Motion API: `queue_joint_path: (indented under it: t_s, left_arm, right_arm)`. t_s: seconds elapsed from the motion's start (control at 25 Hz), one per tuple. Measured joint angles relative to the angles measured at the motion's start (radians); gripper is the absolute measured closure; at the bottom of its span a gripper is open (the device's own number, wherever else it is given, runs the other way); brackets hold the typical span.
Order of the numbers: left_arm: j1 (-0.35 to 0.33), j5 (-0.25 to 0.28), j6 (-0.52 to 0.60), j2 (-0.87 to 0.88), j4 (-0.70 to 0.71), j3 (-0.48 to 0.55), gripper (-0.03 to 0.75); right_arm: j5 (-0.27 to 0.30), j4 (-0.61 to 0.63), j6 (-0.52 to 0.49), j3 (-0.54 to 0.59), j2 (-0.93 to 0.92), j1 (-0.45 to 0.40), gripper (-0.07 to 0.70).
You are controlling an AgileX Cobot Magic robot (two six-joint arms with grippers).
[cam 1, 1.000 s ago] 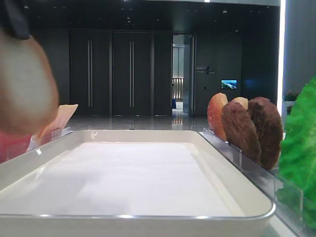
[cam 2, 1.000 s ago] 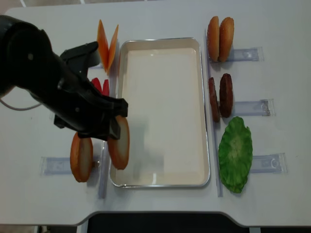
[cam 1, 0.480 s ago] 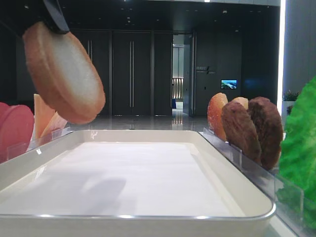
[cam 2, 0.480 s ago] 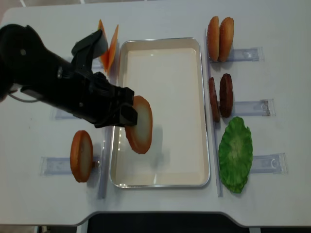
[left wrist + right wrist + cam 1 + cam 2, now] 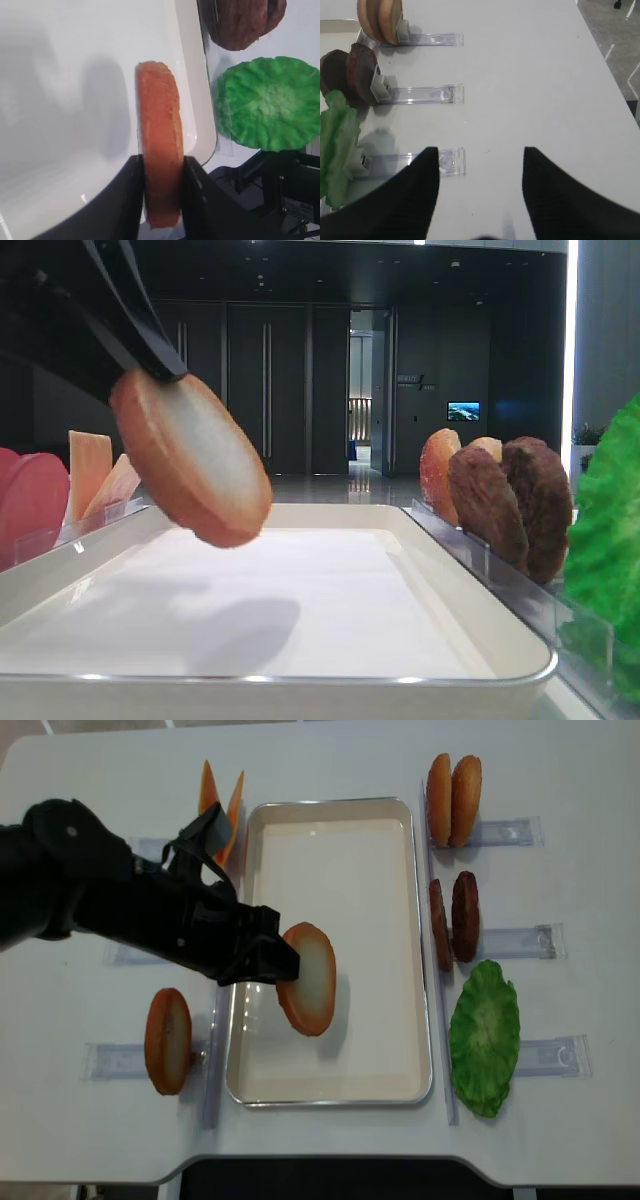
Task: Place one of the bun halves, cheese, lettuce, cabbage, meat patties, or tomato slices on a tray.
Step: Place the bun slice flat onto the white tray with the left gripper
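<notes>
Low side view: bun half (image 5: 190,458) is now well inside over the tray (image 5: 300,590), further in than half a sec ago, when it hung up by the left rim. It's tilted, pale face toward cam, shadow on the tray floor under it, so not down yet. Dark left fingers (image 5: 140,335) pinch its top edge.

R wrist view: right gripper (image 5: 481,190) fingers spread, holding nothing, over bare tabletop (image 5: 530,75) beside the lettuce (image 5: 337,135) and patties (image 5: 350,72).

L wrist view: fingers pressed on both faces of the bun, held on edge above the tray, away from the rim on the lettuce side.

Overhead: left gripper (image 5: 270,960) has carried the bun from the tray's left edge toward the middle. Transport looks about done; lowering and release remain.
</notes>
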Motion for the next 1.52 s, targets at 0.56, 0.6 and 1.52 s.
queue_joint_path:
  t_s: [0.56,0.6,1.52]
  left_arm:
    - [0.007,0.034,0.281,0.206,-0.211,0.010,0.525]
    - [0.012,0.034,0.289,0.206,-0.215,0.017,0.525]
    - [0.028,0.012,0.335,0.206,-0.219,0.061,0.496]
  right_arm:
    - [0.000,0.000,0.000,0.000,0.000,0.000,0.268]
    - [0.000,0.000,0.000,0.000,0.000,0.000,0.268]
    - [0.000,0.000,0.000,0.000,0.000,0.000,0.268]
